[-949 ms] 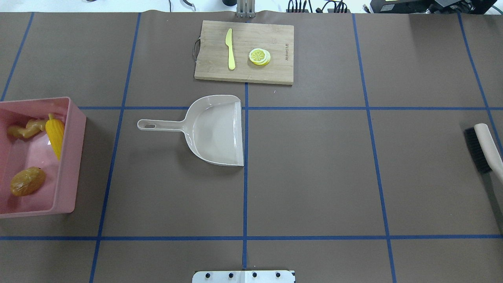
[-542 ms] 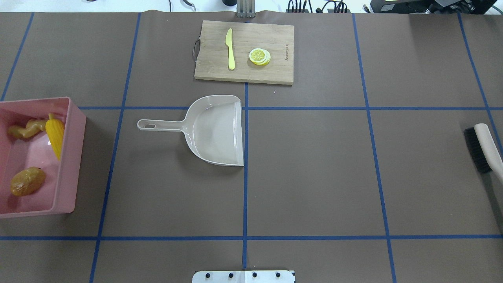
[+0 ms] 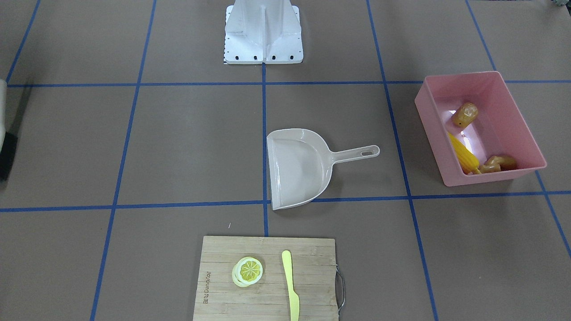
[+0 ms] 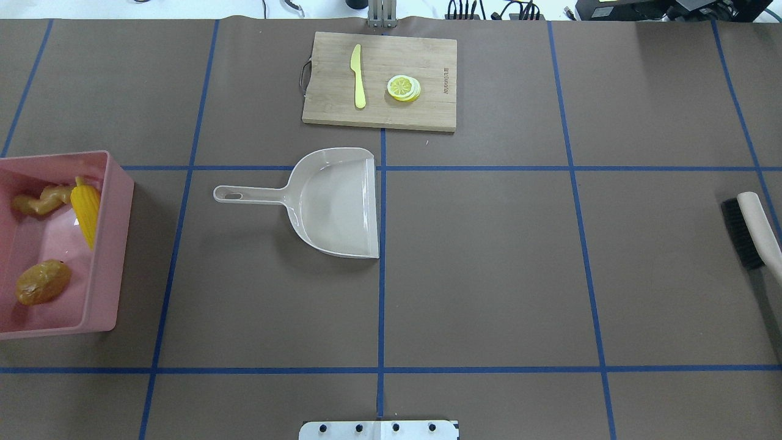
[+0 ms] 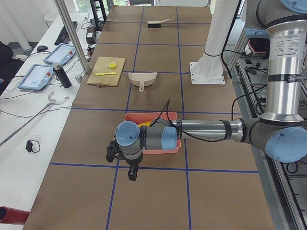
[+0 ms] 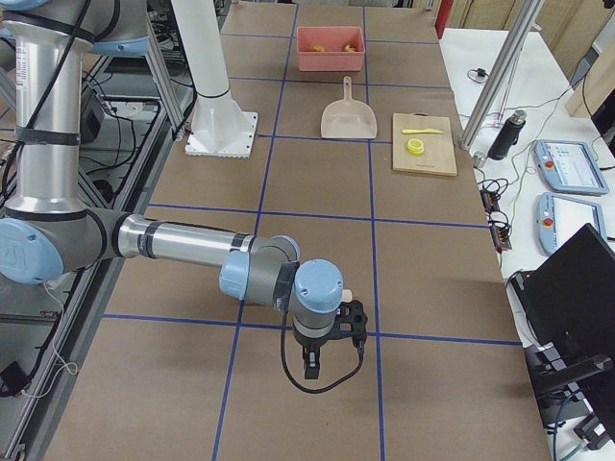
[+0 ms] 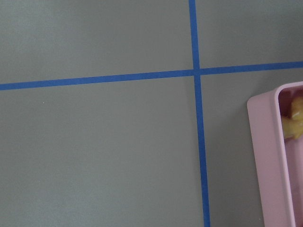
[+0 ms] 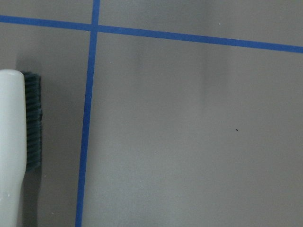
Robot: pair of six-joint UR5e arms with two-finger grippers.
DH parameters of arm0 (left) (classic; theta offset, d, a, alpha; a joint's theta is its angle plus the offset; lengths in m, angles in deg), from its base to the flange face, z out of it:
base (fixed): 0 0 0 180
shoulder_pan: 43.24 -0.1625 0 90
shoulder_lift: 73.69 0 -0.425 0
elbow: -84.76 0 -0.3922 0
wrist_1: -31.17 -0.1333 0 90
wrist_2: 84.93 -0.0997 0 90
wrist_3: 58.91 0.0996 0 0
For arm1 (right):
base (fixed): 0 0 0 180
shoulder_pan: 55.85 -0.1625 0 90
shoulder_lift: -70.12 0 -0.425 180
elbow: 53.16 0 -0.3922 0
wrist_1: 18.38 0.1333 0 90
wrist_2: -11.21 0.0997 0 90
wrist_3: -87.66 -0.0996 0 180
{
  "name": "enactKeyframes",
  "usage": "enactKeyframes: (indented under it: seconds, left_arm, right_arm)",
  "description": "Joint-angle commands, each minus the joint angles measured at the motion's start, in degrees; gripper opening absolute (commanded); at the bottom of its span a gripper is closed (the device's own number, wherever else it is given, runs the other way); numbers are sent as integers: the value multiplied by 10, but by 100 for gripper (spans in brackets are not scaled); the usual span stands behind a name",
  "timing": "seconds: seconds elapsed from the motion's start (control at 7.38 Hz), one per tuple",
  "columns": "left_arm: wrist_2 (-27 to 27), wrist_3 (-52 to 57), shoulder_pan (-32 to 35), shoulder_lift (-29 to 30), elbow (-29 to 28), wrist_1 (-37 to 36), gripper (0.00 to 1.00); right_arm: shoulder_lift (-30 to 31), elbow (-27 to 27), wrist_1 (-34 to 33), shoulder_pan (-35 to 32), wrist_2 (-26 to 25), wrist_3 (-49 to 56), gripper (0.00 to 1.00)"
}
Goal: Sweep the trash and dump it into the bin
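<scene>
Reading the overhead view from its left edge, the bin [image 4: 105, 263] stands at the robot's left end of the table. All three trash items lie inside it:

- The ginger root [image 4: 41, 199] lies at the far end.
- The corn cob [image 4: 85, 208] lies along the wall facing the dustpan [image 4: 336, 205].
- The potato [image 4: 43, 281] lies at the near end.

The left gripper [image 5: 131, 175] hangs just outside the bin, on the side away from the dustpan, so the bin lies toward table centre from it. Its jaw state cannot be determined.

The dustpan lies flat at centre, its long axis along the table and its handle pointing at the bin.

The brush [image 4: 748, 235] lies at the right edge, near the right gripper [image 6: 327, 367], whose jaw state also cannot be determined.

Judgement: the dump looks complete. The left arm is nearer the bin for any further move.
</scene>
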Motion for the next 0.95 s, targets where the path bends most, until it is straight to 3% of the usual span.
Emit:
enactKeyframes:
  seconds: [0.0, 0.27, 0.54, 0.81]
  left_arm:
    - [0, 0, 0, 0, 0, 1, 98]
    - [1, 0, 0, 0, 0, 1, 98]
    - [0, 0, 0, 0, 0, 1, 98]
    - [0, 0, 0, 0, -1, 1, 98]
  right_arm:
    - [0, 0, 0, 0, 0, 0, 100]
    - [-3, 3, -1, -1, 3, -15, 100]
    - [-21, 12, 0, -1, 1, -147, 100]
    - [-20, 11, 4, 0, 1, -160, 100]
